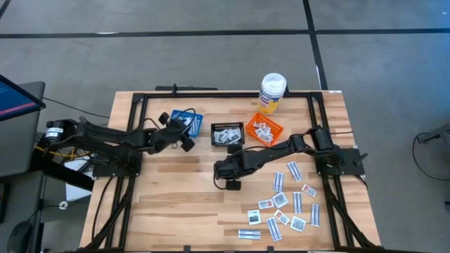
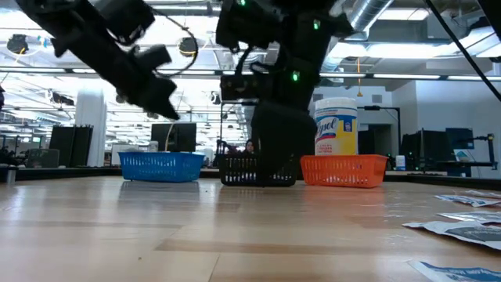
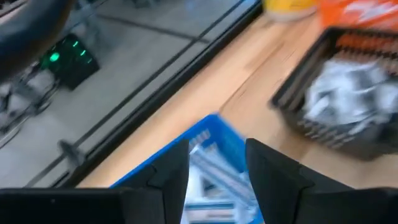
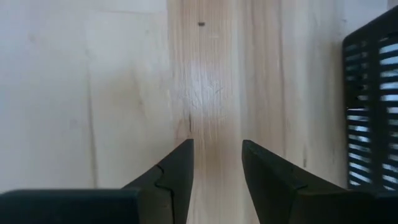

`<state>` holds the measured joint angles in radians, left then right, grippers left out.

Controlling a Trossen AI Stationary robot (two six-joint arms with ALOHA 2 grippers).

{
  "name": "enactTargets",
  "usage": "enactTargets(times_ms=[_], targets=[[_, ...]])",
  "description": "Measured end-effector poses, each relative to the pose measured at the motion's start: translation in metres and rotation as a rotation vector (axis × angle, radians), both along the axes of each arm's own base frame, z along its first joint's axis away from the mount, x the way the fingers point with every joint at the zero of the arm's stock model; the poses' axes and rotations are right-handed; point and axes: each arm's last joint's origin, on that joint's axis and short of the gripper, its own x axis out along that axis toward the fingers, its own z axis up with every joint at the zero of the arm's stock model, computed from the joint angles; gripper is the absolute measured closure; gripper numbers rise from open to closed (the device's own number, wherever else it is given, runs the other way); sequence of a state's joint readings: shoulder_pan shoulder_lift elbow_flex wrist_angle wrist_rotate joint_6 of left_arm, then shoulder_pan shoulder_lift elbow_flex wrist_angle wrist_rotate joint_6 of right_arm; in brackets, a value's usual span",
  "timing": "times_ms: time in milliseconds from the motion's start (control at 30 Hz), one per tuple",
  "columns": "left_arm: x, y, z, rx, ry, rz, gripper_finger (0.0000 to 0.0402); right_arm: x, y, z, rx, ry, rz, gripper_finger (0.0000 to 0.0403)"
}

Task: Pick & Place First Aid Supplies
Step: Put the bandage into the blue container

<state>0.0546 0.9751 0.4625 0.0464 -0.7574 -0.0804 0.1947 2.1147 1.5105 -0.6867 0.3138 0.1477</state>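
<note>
Several small flat white packets point(image 1: 285, 204) lie loose on the wood near the table's right near corner; they also show as packets point(image 2: 462, 221) in the low view. More packets lie inside the blue basket point(image 1: 186, 119), the black basket point(image 1: 227, 133) and the orange basket point(image 1: 264, 130). My left gripper point(image 3: 217, 152) is open and hovers over the blue basket point(image 3: 205, 134), with narrow printed strips showing below its fingers. My right gripper point(image 4: 217, 149) is open over bare wood just near of the black basket point(image 4: 373, 106), and appears as right gripper point(image 1: 225, 172) in the high view. Neither gripper holds anything.
The three baskets stand in a row near the far edge: blue point(image 2: 160, 166), black point(image 2: 254, 168), orange point(image 2: 343, 170). A tall white bottle with a yellow label point(image 1: 272, 91) stands behind the orange one. Bare wood lies at the table's centre and near left.
</note>
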Motion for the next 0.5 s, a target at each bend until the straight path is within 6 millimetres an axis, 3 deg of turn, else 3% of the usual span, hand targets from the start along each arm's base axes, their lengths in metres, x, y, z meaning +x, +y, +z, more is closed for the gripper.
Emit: enactTargets(times_ms=[233,500], targets=[[-0.009,-0.018,0.016,0.003,-0.094,-0.099,0.0249,-0.007,0.023,0.029,-0.014,0.111,0.023,0.0278],[-0.011,-0.026,0.018,0.000,-0.102,-0.143,0.0259,-0.046,0.039,0.047,-0.044,0.259,-0.033,0.0295]])
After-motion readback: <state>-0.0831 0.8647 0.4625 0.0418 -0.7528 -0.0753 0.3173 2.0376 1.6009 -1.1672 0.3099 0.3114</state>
